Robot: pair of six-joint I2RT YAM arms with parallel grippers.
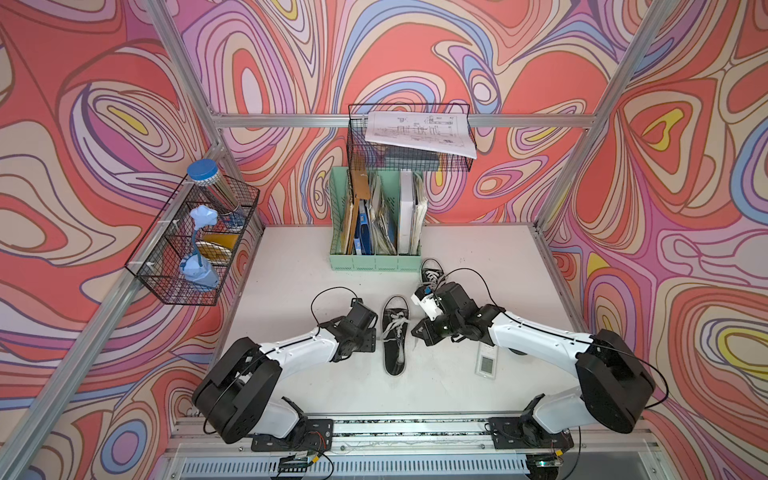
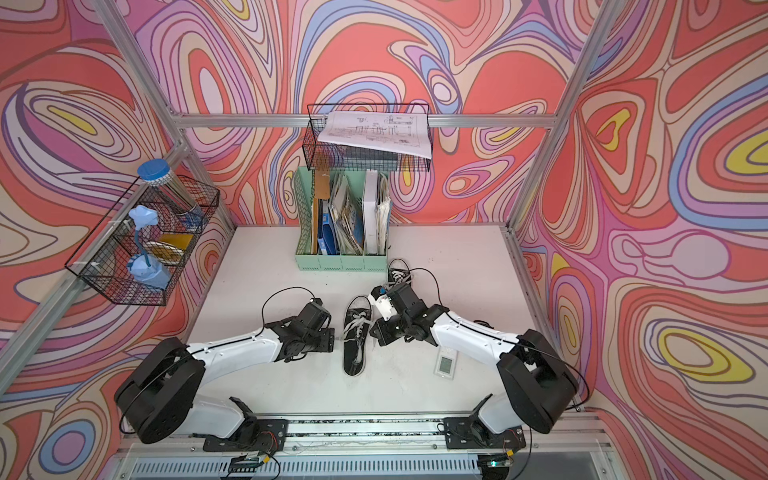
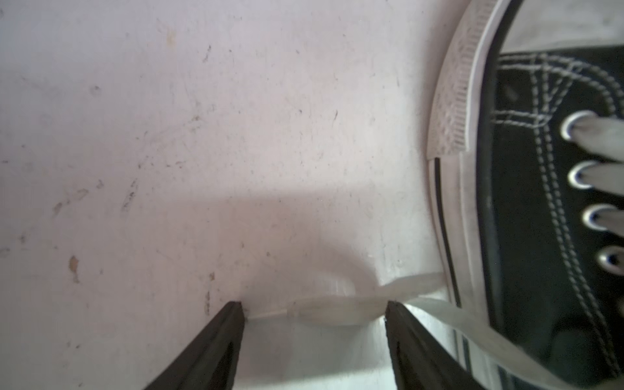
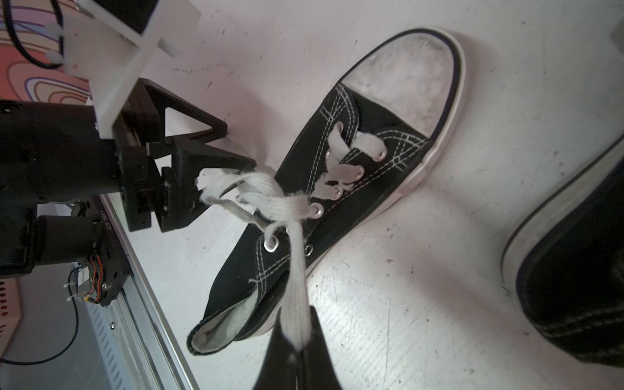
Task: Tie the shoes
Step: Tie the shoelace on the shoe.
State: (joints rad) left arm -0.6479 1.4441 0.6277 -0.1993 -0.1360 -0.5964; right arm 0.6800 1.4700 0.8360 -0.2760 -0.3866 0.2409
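Looking at the black sneaker [image 1: 394,336] on the desk [image 1: 291,270], toe pointing away, you see the right gripper [image 4: 297,351] pinching one lace [image 4: 297,270], while the left gripper [image 3: 314,308], spread, straddles the other lace [image 3: 412,282] beside its sole [image 3: 462,202].

Black sneaker [image 1: 394,337] upright, laces [image 4: 270,199] loose, mate [image 1: 430,268] behind

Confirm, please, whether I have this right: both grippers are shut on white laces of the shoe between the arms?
Only the right gripper is shut on a lace of that shoe. The left wrist view shows the left gripper open, its fingers standing apart either side of the other lace.
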